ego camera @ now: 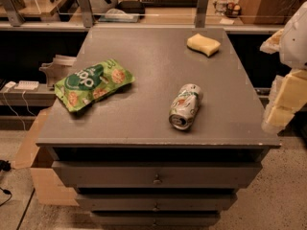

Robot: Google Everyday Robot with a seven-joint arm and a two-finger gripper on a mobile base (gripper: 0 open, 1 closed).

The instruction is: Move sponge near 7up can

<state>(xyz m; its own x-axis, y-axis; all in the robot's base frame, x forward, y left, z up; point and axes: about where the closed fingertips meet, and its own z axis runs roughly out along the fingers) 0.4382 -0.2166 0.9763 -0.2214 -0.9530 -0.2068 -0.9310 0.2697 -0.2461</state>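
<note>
A green chip bag (93,84) lies flat on the left part of the grey counter (144,42), tilted, its printed face up. Under the counter top sit stacked drawers (156,174) with small knobs. A cardboard box (42,178) stands on the speckled floor (278,200) against the counter's left side. A white power strip (26,85) rests on a low shelf further left. The gripper (284,103) hangs just off the counter's right edge.

Looked like a lab or office workroom: gripper (283,104) hung at the right edge of a grey drawer cabinet (158,178); desk (163,17) with keyboard (168,1) beyond it, cables (14,110) and cardboard box (45,186) far left, speckled floor (278,200) below.
</note>
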